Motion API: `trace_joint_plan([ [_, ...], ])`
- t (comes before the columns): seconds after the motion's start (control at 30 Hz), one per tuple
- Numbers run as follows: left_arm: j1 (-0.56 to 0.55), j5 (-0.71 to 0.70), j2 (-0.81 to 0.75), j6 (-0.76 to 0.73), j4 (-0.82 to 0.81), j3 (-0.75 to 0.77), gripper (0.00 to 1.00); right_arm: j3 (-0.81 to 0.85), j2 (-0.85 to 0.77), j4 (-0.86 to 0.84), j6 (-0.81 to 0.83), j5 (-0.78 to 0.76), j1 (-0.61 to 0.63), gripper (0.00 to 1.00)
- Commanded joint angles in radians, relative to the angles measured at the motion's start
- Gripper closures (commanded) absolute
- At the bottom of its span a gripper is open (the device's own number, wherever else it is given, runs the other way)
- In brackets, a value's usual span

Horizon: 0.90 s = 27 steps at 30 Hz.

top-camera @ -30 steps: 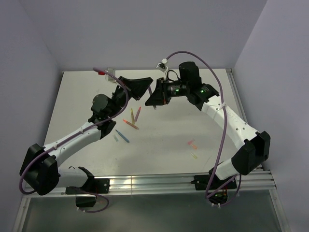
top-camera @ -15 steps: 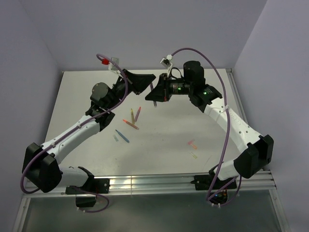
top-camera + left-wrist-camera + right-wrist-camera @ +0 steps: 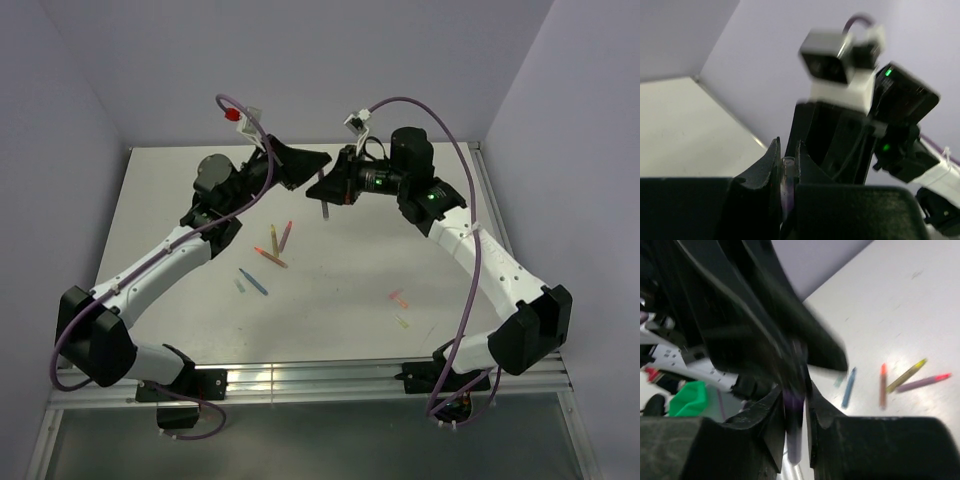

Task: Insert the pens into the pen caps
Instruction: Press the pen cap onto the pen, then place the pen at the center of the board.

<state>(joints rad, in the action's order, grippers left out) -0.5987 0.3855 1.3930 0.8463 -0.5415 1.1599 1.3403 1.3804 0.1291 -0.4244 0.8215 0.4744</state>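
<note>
Hanging thin grey-purple pen [image 3: 323,208], pale cap [image 3: 787,182]

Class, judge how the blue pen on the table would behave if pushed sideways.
The blue pen looks thin and round, so it would probably roll. It lies straight, so likely stiff. Being slender, it is probably light.

White matte counter [image 3: 340,285], faintly scuffed, boxed in by pale lilac walls [image 3: 300,70] on three sides. Ribbed aluminium rail [image 3: 310,380] along the near edge, grey glassy panel [image 3: 320,440] just below.
</note>
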Motion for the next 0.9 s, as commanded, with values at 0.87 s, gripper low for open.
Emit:
trace_joint_plan([
  [0.87, 0.03, -0.387, 0.44, -0.345, 0.206, 0.302, 1.0, -0.141, -0.336, 0.041, 0.039, -0.682, -0.045, 0.44],
])
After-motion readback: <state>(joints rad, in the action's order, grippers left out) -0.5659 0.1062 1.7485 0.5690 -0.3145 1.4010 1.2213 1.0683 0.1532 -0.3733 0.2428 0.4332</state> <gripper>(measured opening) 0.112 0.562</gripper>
